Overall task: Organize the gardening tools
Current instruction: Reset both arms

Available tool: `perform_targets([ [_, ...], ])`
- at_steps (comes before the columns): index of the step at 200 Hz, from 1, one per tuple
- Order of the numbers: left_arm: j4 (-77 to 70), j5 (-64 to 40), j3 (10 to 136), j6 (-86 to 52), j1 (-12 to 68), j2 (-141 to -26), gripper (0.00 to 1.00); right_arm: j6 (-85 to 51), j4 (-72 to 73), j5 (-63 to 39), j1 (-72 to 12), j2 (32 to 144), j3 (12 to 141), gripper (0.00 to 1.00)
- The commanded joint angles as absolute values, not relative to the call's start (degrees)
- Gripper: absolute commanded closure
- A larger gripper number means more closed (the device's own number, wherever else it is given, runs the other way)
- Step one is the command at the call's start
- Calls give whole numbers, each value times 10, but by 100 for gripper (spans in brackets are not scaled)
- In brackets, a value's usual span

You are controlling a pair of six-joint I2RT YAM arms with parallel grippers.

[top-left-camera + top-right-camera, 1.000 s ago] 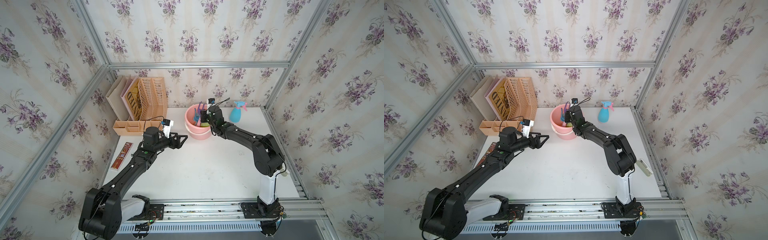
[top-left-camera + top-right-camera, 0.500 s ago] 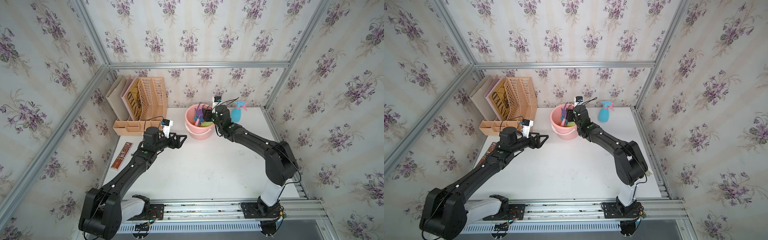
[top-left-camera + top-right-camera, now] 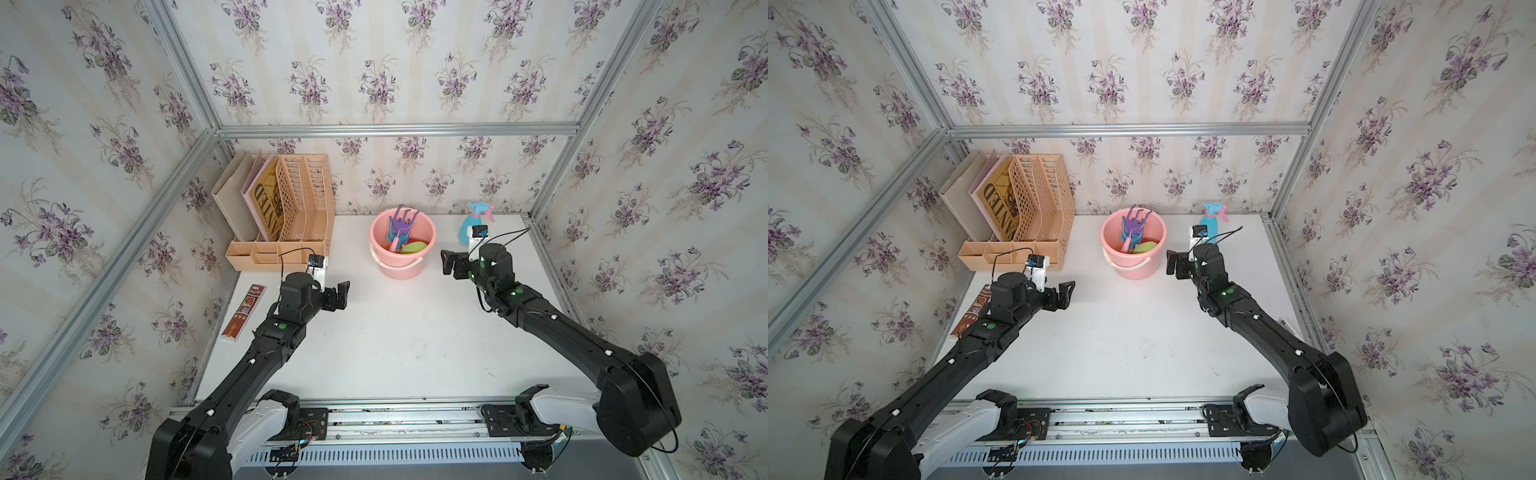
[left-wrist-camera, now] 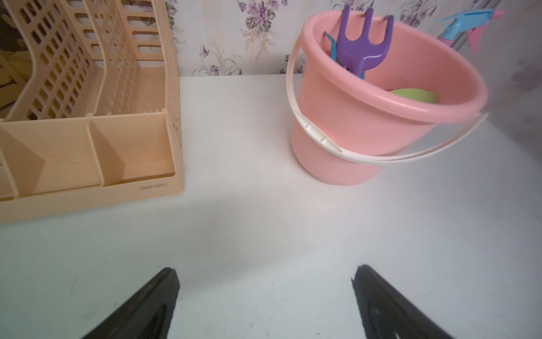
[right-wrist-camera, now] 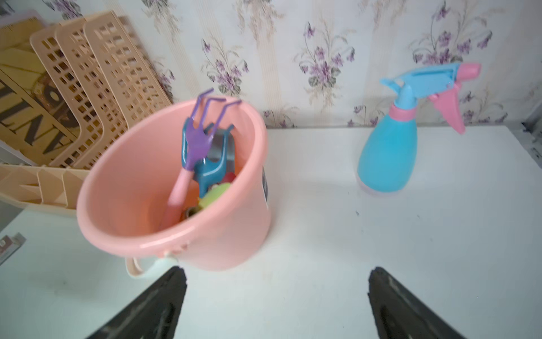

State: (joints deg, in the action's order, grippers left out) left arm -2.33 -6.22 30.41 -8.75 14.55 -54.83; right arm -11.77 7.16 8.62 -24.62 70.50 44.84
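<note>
Pink bucket (image 3: 401,273), beige file rack (image 3: 307,199) on tbl (image 3: 395,340).

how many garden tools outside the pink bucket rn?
1. The blue plastic spray bottle with pink trigger stands upright on the white table, apart from the pink plastic bucket. Others may be hidden.

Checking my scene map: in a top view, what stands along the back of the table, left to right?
Beige slotted plastic file rack → pink plastic bucket with white handle → light-blue plastic spray bottle with pink trigger.
</note>
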Motion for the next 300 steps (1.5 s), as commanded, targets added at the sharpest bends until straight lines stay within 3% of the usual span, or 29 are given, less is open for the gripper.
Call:
perform_targets([
  [1,-107,25,264,-24,145,-520,3,-122,100,144,-216,668,399,0],
  [19,-113,64,264,5,146,-528,4,-103,151,182,-192,646,345,0],
  [46,-166,114,256,33,143,-576,5,-2,340,255,-182,636,220,0],
  [116,-338,132,248,100,138,-760,5,84,651,285,-154,772,106,0],
  [147,-485,145,201,122,124,-790,2,87,720,276,-148,815,111,0],
  [164,-497,110,201,99,93,-806,3,73,763,218,-135,837,107,0],
  [178,-556,89,174,84,76,-832,3,64,812,252,-132,863,98,0],
  [209,-699,56,147,87,60,-909,1,23,858,140,-79,871,63,0],
  [221,-663,59,152,80,59,-895,1,32,927,130,-75,908,52,0],
  [238,-593,65,181,74,56,-885,0,26,852,119,-76,876,64,0],
  [253,-557,68,202,59,46,-885,1,35,923,134,-81,899,45,0],
  [300,-542,81,209,46,40,-886,1,21,953,182,-86,902,32,0],
])
